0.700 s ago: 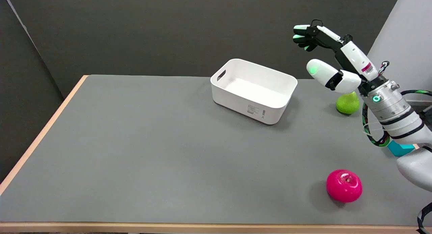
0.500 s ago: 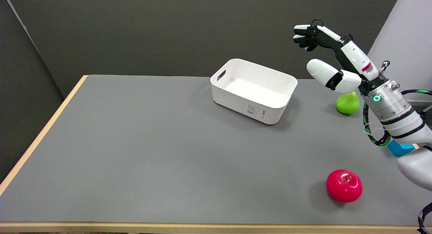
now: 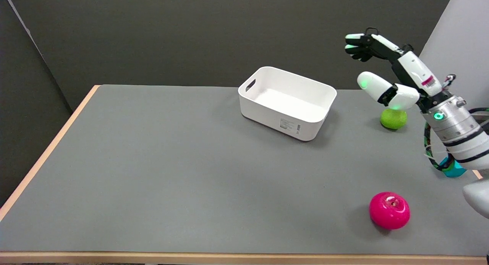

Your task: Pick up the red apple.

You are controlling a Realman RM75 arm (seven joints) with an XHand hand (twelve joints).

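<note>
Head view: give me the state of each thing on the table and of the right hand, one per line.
right hand: raised in the air over the table's far right, fingers apart, holding nothing.
red apple: on the table near the front edge, stem side up, untouched.
white bin: upright, open top, nothing visible inside.
green fruit: on the table, top hidden behind the hand.
blue block: on the table's right edge, mostly hidden by the arm.

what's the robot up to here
The robot's right hand is raised in the air over the table's far right, fingers spread and holding nothing. The red apple it is meant to pick up sits untouched near the front edge of the grey table, well away from the hand. A green pear lies just below the hand in the picture, with an empty white bin further left.
</note>
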